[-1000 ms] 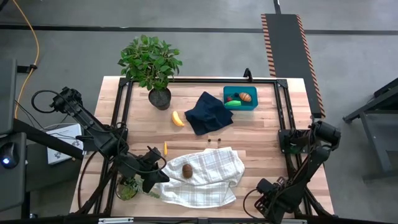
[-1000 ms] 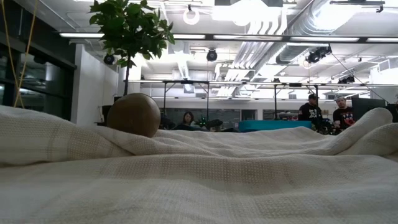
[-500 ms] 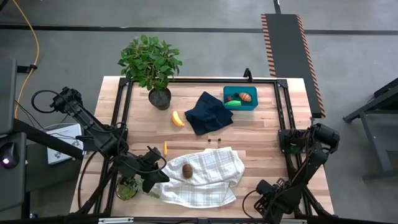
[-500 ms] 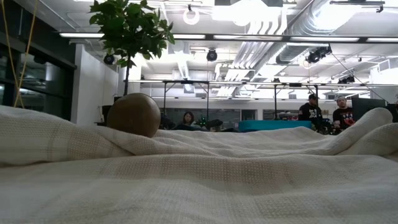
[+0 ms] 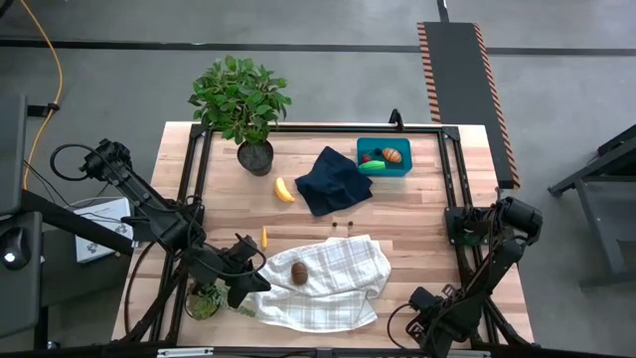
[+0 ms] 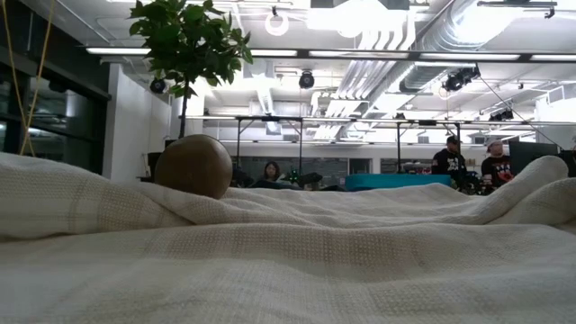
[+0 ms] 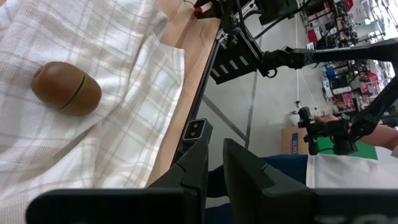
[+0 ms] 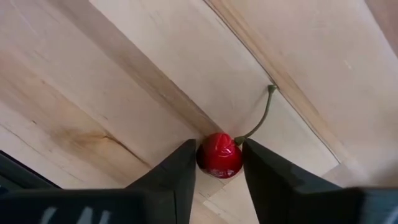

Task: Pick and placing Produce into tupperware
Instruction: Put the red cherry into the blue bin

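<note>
A red cherry with a thin stem lies on the wood table near its near right corner, and my right gripper stands over it, one finger on each side. In the high view that gripper is mostly under its own arm. My left gripper is shut and hangs over the near left edge of a white plaid cloth. A brown kiwi rests on that cloth. The teal tupperware at the far right holds an orange, a green and a dark piece. A banana lies on the table. My right gripper pinches the cherry's round body between its two fingers, which come from above and point down. The cherry sits on the table top. Its stem lies free, away from the fingers.
A dark navy cloth lies between the banana and the tupperware. A potted plant stands at the far left, and a small one near the left arm. A tiny orange piece and dark cherries lie mid-table. People show beyond the table.
</note>
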`<action>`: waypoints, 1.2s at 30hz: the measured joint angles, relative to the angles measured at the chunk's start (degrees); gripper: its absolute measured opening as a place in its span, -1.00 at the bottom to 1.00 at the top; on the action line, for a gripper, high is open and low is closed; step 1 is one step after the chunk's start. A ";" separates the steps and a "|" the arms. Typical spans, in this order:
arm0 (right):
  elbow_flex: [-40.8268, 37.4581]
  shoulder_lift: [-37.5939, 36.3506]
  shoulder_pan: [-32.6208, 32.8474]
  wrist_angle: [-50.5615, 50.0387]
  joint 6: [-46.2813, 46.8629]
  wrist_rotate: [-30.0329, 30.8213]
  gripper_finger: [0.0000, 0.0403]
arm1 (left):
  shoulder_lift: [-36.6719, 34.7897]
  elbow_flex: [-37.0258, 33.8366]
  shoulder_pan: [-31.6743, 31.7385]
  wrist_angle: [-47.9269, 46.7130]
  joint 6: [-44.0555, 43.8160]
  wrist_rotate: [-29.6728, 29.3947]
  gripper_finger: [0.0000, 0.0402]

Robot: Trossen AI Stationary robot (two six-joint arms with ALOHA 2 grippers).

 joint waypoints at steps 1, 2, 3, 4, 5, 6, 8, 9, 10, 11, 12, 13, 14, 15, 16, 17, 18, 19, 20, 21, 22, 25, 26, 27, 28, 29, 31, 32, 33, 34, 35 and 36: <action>0.00 0.00 0.00 -0.02 0.07 0.00 -0.42 | 0.00 0.00 0.00 -0.02 -0.02 0.00 -0.80; 0.00 0.00 0.00 -0.10 0.07 0.00 -0.43 | 0.00 0.00 0.00 -0.01 -0.01 0.00 -0.80; 0.00 0.00 0.00 -0.19 0.07 0.00 -0.44 | 0.00 0.00 -0.01 -0.02 -0.01 0.00 -0.80; 0.00 0.00 0.00 -0.22 0.07 0.00 -0.44 | 0.00 0.00 0.00 -0.02 -0.01 0.00 -0.80; 0.00 0.00 0.00 -0.22 0.07 0.00 -0.45 | 0.00 0.00 0.00 -0.02 -0.01 0.00 -0.80; 0.00 0.00 0.01 -0.21 0.06 0.00 -0.46 | 0.00 0.00 0.00 -0.02 -0.02 0.00 -0.80; 0.00 0.00 0.00 -0.21 0.07 0.00 -0.48 | 0.00 0.00 0.00 -0.02 0.00 0.00 -0.80; 0.00 0.00 0.00 -0.20 0.05 0.00 -0.50 | 0.00 0.00 0.00 -0.04 0.00 0.00 -0.80; 0.00 0.00 0.00 -0.20 0.05 0.00 -0.51 | 0.00 0.00 0.00 -0.04 0.00 0.00 -0.80; 0.00 0.00 0.00 -0.20 0.03 0.00 -0.53 | 0.00 0.00 0.00 -0.04 0.00 0.00 -0.80; 0.00 -0.02 0.00 -0.20 0.03 0.00 -0.54 | 0.00 0.00 0.00 -0.04 0.02 0.00 -0.80; 0.00 -0.02 0.00 -0.20 0.01 0.00 -0.55 | 0.00 0.00 0.00 -0.07 0.12 0.00 -0.80; 0.00 -0.02 0.00 -0.20 0.01 -0.02 -0.56 | 0.00 0.00 0.00 -0.07 0.44 0.00 -0.80; 0.00 -0.02 0.00 -0.20 0.03 -0.07 -0.57 | 0.00 0.00 0.00 -0.07 0.58 0.00 -0.80; 0.00 -0.02 0.00 -0.20 0.05 -0.26 -0.58 | 0.00 0.00 0.00 -0.08 0.91 0.00 -0.80; 0.00 -0.02 0.00 -0.20 0.05 -0.55 -0.58 | 0.00 0.00 0.00 -0.09 1.25 0.00 -0.80; 0.00 -0.02 0.00 -0.22 0.07 -0.93 -0.58 | 0.00 0.00 -0.02 -0.09 1.38 0.00 -0.80; 0.00 -0.02 0.00 -0.20 0.09 -1.34 -0.59 | 0.00 0.00 -0.01 -0.09 1.38 -0.02 -0.80; 0.00 -0.02 0.00 -0.20 0.11 -1.59 -0.59 | 0.00 0.00 0.00 -0.09 1.38 -0.02 -0.80; 0.00 -0.02 0.00 -0.15 0.38 -1.99 -0.59 | 0.00 0.00 0.00 -0.09 1.40 -0.02 -0.80; 0.00 -0.04 0.00 -0.01 0.53 -2.52 -0.59 | 0.00 0.00 -0.01 -0.09 1.40 -0.02 -0.80; 0.00 -0.55 -0.01 0.95 0.75 -2.63 -0.59 | 0.00 0.00 -0.02 -0.09 1.51 -0.02 -0.80; 0.00 -0.89 -0.12 1.15 1.01 -2.62 -0.59 | 0.00 0.00 -0.02 -0.09 1.51 -0.02 -0.80; 0.03 -1.17 -0.36 1.41 0.99 -2.62 -0.59 | 0.00 0.00 0.00 -0.07 1.58 0.00 -0.80; 0.21 -1.31 -0.50 1.45 0.99 -2.62 -0.59 | 0.00 0.00 0.00 -0.09 1.85 0.00 -0.80; 0.57 -1.43 -0.81 1.44 0.97 -2.60 -0.59 | 0.00 0.00 0.00 -0.07 2.07 -0.02 -0.80; 1.53 -1.84 -1.74 1.77 0.41 -2.39 -0.59 | -0.02 0.00 -0.01 -0.07 3.00 -0.02 -0.80; 2.13 -1.93 -2.31 1.84 -0.11 -2.37 -0.59 | -0.02 0.00 0.00 -0.07 3.42 -0.02 -0.80; 2.73 -1.95 -2.98 1.86 -0.87 -2.34 -0.59 | -0.02 0.00 0.00 -0.07 3.59 -0.03 -0.80; 3.30 -1.95 -3.70 1.84 -1.54 -2.29 -0.59 | -0.02 0.00 0.00 -0.07 3.84 -0.03 -0.80; 3.94 -1.95 -4.48 1.76 -2.42 -2.25 -0.59 | -0.02 0.00 0.00 -0.07 4.37 -0.04 -0.80; 4.58 -1.95 -5.34 1.86 -3.15 -2.21 -0.59 | -0.02 0.00 0.00 -0.04 4.70 -0.04 -0.80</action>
